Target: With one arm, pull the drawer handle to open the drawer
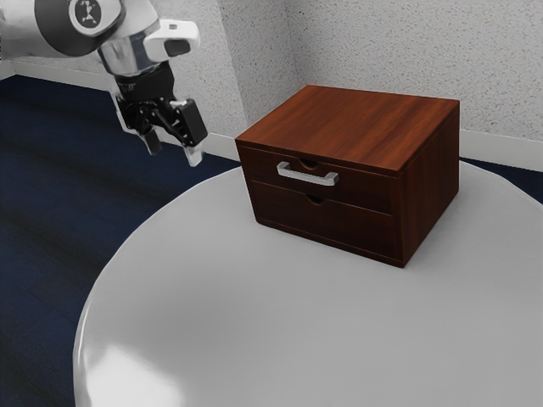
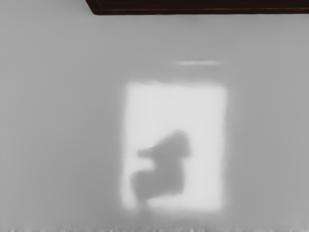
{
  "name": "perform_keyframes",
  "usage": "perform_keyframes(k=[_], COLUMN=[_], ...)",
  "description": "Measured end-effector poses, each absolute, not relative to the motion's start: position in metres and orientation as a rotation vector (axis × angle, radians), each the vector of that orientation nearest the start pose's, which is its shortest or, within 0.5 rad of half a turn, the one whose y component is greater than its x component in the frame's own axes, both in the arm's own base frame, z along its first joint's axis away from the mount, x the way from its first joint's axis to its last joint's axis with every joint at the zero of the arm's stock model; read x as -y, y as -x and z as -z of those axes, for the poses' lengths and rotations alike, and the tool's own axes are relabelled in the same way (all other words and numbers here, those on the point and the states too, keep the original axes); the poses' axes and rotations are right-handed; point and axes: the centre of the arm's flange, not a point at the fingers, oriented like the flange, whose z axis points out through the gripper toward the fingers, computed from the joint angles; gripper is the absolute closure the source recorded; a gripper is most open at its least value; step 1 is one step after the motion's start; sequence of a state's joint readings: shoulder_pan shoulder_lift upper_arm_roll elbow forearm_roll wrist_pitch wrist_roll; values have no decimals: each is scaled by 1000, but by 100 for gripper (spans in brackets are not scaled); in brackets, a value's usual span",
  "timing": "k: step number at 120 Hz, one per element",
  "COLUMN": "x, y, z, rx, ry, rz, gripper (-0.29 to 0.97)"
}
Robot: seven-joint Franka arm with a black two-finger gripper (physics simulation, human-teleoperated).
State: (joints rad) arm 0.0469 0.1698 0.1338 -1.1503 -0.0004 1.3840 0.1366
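Since the black two-finger gripper [image 1: 174, 149] hangs well apart from the pale metal bar handle [image 1: 307, 174], the step in hand looks like the approach. Doing it well probably means bringing the fingers level with that bar, turning the hand so one finger passes above it and one below, and closing only once the bar lies between them; the pull should then run straight out from the drawer front, so the drawer does not bind or drag the box across the table. The handle sits on the upper drawer front [image 1: 361, 185] of the reddish-brown wooden two-drawer cabinet [image 1: 365, 119], which stands on the round white table [image 1: 254, 322]; that front looks flush with the one below, so the drawer appears shut. The white and grey arm [image 1: 93, 21] comes in from the exterior view's upper left, its hand raised beside the table's edge and tilted downward, fingers spread with nothing between them. In the wrist view the cabinet's dark base edge [image 2: 193, 6] lies ahead of the hand, whose shadow [image 2: 161, 169] falls on the tabletop.
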Motion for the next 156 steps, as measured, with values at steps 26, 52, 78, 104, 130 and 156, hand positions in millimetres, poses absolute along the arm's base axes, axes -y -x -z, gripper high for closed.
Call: perform_keyframes(k=[26, 52, 78, 104, 130, 156], x=[-92, -20, 69, 8, -47, 23], y=[-575, -558, -563, -561, -585, -606], z=[-693, -709, -701, -663, -647, -631], rx=[49, 228, 914, 1698, 2285, 2415], ry=[3149, 3139, 2898, 2591, 2218, 2163], rz=[72, 48, 111, 279, 479, 519], gripper=[2, 2, 6, 7, 8, 9])
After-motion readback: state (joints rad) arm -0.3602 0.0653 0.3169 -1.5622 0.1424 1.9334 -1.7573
